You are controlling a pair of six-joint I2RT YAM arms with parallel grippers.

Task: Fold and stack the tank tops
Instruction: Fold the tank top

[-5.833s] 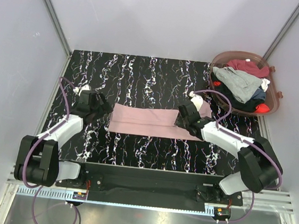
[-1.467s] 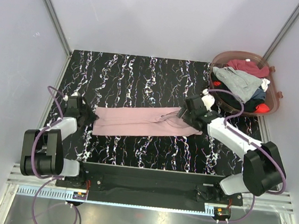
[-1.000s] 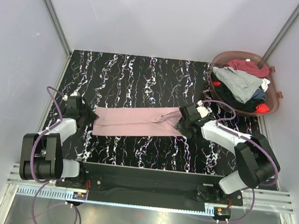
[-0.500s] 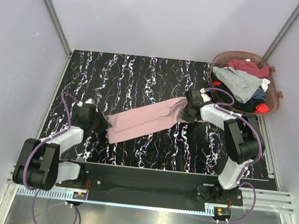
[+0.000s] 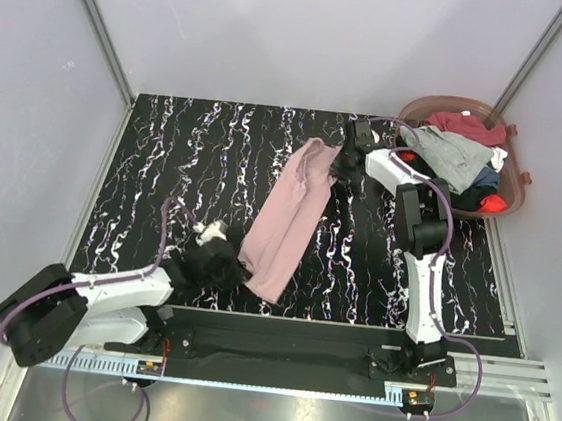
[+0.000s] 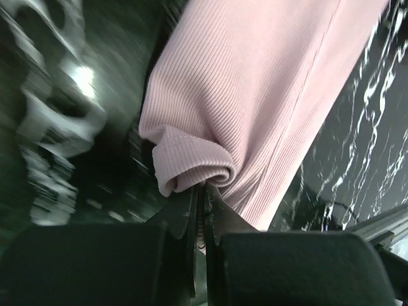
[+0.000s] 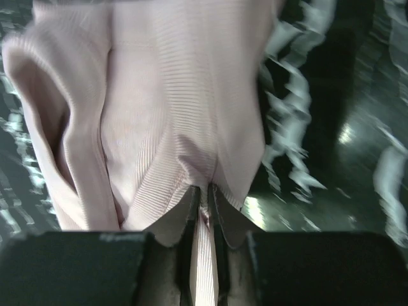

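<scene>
Left gripper: Your left gripper (image 5: 225, 265) sat low over the near part of the black, white-veined marble-patterned table (image 5: 177, 149). In its wrist view the gripper (image 6: 203, 191) was pinched tight on a rolled fold at the edge of the dusty pink ribbed tank top (image 6: 255, 95).

Dusty pink ribbed tank top: You had the dusty pink ribbed tank top (image 5: 288, 221) stretched as a long narrow strip between the two grippers. It ran from the near end just right of your left gripper, up and slightly rightward, to the far end at your right gripper. Whether the middle touched the table, I could not tell.

Right gripper: Your right gripper (image 5: 346, 162) reached toward the far side of the table, just left of the basket. In its wrist view the gripper (image 7: 204, 191) was clamped on a puckered pinch of the pink cloth, which fanned away from the fingers.

Round brownish translucent plastic basket: It (image 5: 518, 185) stood at the far right corner, well apart from the pink strip.

Basket contents: You could see a grey tank top (image 5: 453, 153) on top of the pile, a maroon tank top (image 5: 466, 124) behind it, a black tank top (image 5: 444, 190) below, and a red tank top (image 5: 495, 204) peeking out at the near right.
</scene>
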